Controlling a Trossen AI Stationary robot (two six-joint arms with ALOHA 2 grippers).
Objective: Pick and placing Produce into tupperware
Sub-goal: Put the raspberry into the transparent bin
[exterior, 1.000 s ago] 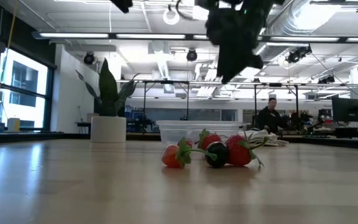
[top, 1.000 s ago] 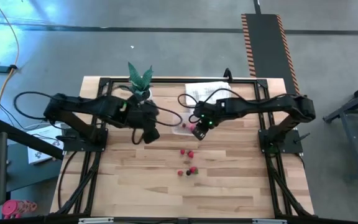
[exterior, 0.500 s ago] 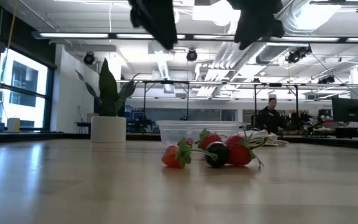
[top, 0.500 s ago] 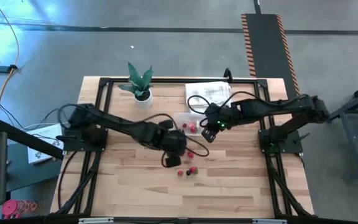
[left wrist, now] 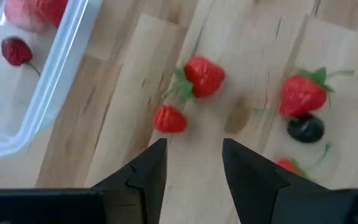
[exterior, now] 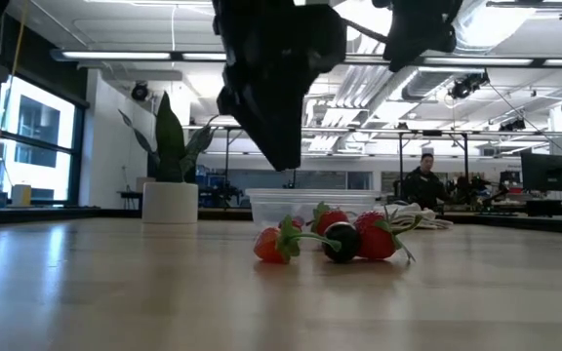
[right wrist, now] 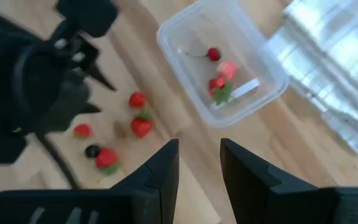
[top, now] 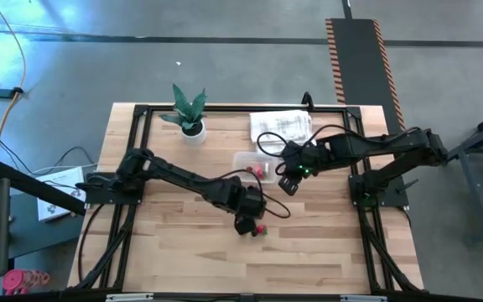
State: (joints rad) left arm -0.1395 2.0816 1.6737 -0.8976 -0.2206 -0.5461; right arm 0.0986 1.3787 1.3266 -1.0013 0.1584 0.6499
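The produce lies in two lots. Several red strawberries and a dark berry (left wrist: 305,129) rest on the wood (top: 260,228), (exterior: 325,239), (right wrist: 142,126). A cherry (right wrist: 213,54), a pink piece and a strawberry sit inside the clear tupperware (right wrist: 222,62), (top: 254,164), (left wrist: 17,106). My left gripper (left wrist: 193,155), (top: 248,220) hangs open above the loose berries, pointing down, touching nothing. My right gripper (right wrist: 197,152), (top: 290,180) hovers open just right of the tupperware.
A white folded towel (top: 282,126) lies at the far edge behind the tupperware. A potted plant (top: 189,109) stands far left. Cables loop over the table near both arms. Bare wood spreads toward the near edge (top: 250,268). A person (exterior: 422,180) sits in the room beyond.
My left gripper has swung from beside the plant toward the near edge and the right, coming down over the loose berries. My right gripper has drawn back from above the tupperware toward the table's right edge.
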